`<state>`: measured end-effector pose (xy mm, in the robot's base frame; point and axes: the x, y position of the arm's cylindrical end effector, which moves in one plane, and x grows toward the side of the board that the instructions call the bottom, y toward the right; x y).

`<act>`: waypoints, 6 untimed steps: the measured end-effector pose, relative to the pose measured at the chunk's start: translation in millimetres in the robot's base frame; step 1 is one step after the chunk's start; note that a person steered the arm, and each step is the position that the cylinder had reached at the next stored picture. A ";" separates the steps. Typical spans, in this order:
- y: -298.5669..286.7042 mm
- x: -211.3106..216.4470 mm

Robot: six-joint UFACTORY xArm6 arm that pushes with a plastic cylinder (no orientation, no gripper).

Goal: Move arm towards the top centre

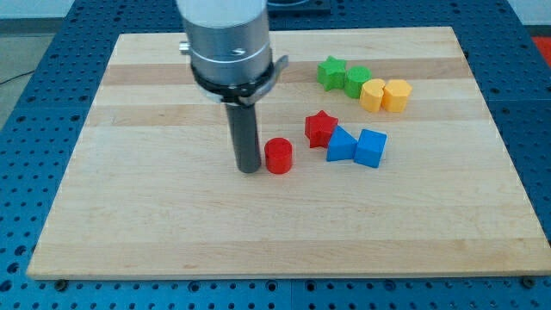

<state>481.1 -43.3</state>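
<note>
My tip (249, 170) rests on the wooden board (155, 215) near its middle, just left of a red cylinder (278, 157), close to it or touching. A red star (320, 128) lies up and right of the cylinder. A blue block (341, 145) and a blue cube (371, 148) sit right of the star. At the view's top right a green star (331, 72), a green block (356, 81), a yellow block (373, 95) and a yellow block (397, 95) form a row.
The arm's grey body (225, 39) rises above the rod and hides part of the board's top centre. A blue perforated table (34, 86) surrounds the board on all sides.
</note>
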 end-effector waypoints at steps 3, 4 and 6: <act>50.9 -1.8; -1.9 -23.2; -61.7 -193.5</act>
